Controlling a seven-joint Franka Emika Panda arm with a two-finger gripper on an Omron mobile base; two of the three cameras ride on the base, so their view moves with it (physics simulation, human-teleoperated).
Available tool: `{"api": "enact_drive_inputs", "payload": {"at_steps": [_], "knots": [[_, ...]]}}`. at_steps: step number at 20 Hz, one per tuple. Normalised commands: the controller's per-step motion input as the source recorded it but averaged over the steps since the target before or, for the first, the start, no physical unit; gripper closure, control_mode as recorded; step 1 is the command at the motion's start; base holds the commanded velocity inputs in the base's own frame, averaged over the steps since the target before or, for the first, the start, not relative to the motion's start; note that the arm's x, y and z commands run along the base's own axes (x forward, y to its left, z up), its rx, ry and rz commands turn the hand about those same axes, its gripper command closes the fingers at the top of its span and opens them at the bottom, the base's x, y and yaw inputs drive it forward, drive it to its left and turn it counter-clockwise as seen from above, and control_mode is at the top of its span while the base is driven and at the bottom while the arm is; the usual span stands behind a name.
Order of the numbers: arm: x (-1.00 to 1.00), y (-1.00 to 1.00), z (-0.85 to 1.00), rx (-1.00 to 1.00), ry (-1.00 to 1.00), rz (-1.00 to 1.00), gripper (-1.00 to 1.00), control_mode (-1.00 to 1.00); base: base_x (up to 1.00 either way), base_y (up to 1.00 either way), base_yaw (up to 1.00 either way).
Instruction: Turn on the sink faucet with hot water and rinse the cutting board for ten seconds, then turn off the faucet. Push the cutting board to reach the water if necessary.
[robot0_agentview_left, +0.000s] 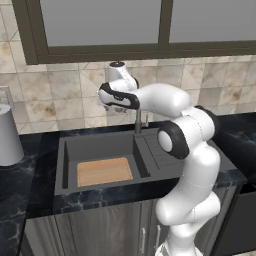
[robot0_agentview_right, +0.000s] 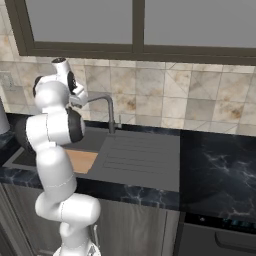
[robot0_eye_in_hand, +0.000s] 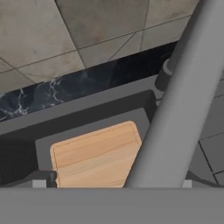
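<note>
White arm's gripper (robot0_agentview_left: 116, 106), fingers spread, empty, beside slim dark grey faucet (robot0_agentview_right: 109, 112); tan wooden board (robot0_agentview_left: 104, 171) dry in basin; next: find lever.

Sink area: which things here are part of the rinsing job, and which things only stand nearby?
Part of the job:
- sink faucet, no water running
- cutting board, flat in the basin
- sink
- gripper, open, up by the faucet

Only nearby:
- paper towel roll on the counter
- window
</note>
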Motion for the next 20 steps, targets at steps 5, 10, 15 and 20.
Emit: {"api": "enact_drive_inputs", "payload": {"at_steps": [5, 10, 15, 20], "knots": [[0.18, 0.06, 0.0, 0.0, 0.05, 0.0, -1.0, -1.0, 0.0, 0.0, 0.0], [0.19, 0.02, 0.0, 0.0, 0.01, 0.0, -1.0, -1.0, 0.0, 0.0, 0.0], [0.13, 0.05, 0.0, 0.0, 0.0, 0.0, -1.0, -1.0, 0.0, 0.0, 0.0], [-0.01, 0.0, 0.0, 0.0, 0.0, 0.0, -1.0, -1.0, 0.0, 0.0, 0.0]]}}
